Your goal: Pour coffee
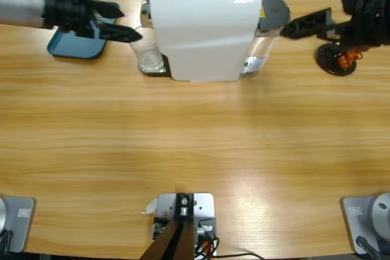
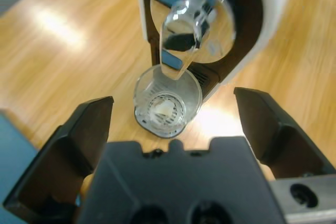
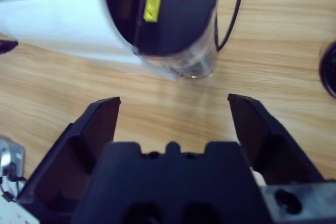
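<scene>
Left hand [image 2: 170, 129] wide open, holding nothing; small clear drinking glass [image 2: 167, 106] just ahead between its jaws, under chrome spout [image 2: 181, 32] of white coffee machine [image 1: 201, 25]; no coffee visible in glass; right hand [image 3: 173, 124] wide open, empty, facing machine's rear on wooden desk [image 1: 195, 144].

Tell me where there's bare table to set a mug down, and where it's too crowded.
The wide stretch of table in front of the white coffee machine is bare wood. The back strip is crowded: the blue tray and left gripper by the glass, then the machine, then the right gripper and a black stand.
</scene>
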Controlling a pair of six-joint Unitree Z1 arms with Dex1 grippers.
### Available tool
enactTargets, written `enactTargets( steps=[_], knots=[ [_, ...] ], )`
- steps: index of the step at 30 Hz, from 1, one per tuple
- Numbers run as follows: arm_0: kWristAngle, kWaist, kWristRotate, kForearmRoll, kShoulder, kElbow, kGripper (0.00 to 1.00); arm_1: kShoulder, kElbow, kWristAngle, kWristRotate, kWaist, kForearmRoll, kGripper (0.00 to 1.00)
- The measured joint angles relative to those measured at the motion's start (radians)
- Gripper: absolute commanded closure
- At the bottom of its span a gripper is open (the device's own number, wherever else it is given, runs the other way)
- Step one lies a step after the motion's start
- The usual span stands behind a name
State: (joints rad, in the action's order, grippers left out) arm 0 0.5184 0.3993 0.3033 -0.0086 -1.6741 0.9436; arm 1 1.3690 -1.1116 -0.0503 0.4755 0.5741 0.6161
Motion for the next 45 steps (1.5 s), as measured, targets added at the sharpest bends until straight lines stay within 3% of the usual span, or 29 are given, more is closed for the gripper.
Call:
enactTargets(
  steps=[4, 8, 9, 11, 15, 16, 17, 18, 32, 45],
  knots=[
    [-0.097, 0.003, -0.152, 0.036, 0.115, -0.045, 0.0, 0.021, -0.155, 0.005, -0.032, -0.002, 0.072, 0.0],
    [-0.274, 0.057, -0.316, 0.185, 0.219, -0.061, 0.0, 0.078, -0.382, 0.005, -0.103, -0.038, 0.207, 0.03],
    [-0.309, 0.068, -0.348, 0.237, 0.236, -0.062, 0.0, 0.1, -0.436, 0.005, -0.118, -0.049, 0.246, 0.069],
    [-0.348, 0.078, -0.406, 0.335, 0.253, -0.063, 0.0, 0.153, -0.545, 0.005, -0.142, -0.063, 0.32, 0.249],
    [-0.376, 0.092, -0.502, 0.486, 0.259, -0.064, 0.0, 0.281, -0.774, 0.0, -0.17, -0.076, 0.457, 0.306],
    [-0.379, 0.096, -0.521, 0.511, 0.26, -0.065, 0.0, 0.314, -0.827, -0.002, -0.174, -0.076, 0.49, 0.509],
    [-0.38, 0.098, -0.531, 0.526, 0.26, -0.065, 0.0, 0.345, -0.876, -0.002, -0.177, -0.076, 0.517, 0.839],
    [-0.38, 0.099, -0.537, 0.536, 0.259, -0.065, 0.0, 0.375, -0.915, -0.002, -0.18, -0.076, 0.538, 1.0],
    [-0.381, 0.111, -0.56, 0.542, 0.219, -0.065, 0.0, 0.607, -1.188, -0.009, -0.298, -0.075, 0.726, 1.0],
    [-0.383, 0.115, -0.561, 0.542, 0.202, -0.065, 0.0, 0.637, -1.288, -0.148, -0.222, -0.039, 0.847, 1.0]
  ],
)
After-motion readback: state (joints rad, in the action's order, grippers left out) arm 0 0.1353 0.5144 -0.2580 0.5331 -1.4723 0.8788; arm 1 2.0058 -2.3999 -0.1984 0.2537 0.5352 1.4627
